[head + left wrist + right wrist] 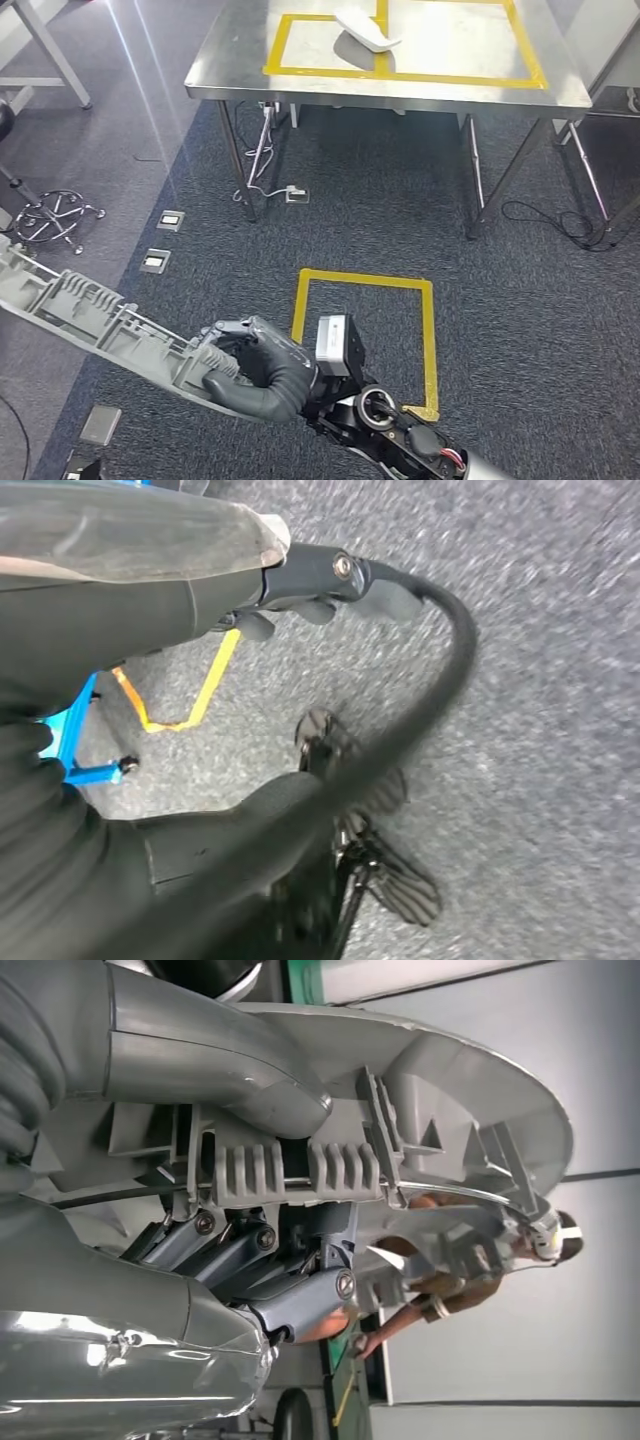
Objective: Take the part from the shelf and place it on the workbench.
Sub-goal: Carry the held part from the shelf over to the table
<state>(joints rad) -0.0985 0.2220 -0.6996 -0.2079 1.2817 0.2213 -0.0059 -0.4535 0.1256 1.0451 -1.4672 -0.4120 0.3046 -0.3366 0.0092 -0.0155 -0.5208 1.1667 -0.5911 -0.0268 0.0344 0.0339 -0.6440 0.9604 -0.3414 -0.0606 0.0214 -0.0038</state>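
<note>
My right hand (256,375) grips one end of a long grey ribbed plastic part (90,310), which reaches out to the left over the carpet. Up close, its thumb (226,1060) and dark fingers (302,1290) clamp the part (453,1090) between them. The steel workbench (453,90) stands ahead, marked with yellow tape (407,76), and a white curved part (367,30) lies on it. My left hand (302,580) hangs over the carpet with its fingers stretched out and nothing in them.
A yellow taped square (430,330) marks the floor between me and the bench. Floor sockets (155,262), a chair base (53,215) and cables (260,150) lie to the left. Another table (604,60) stands at the right. A person (468,1270) is behind the part.
</note>
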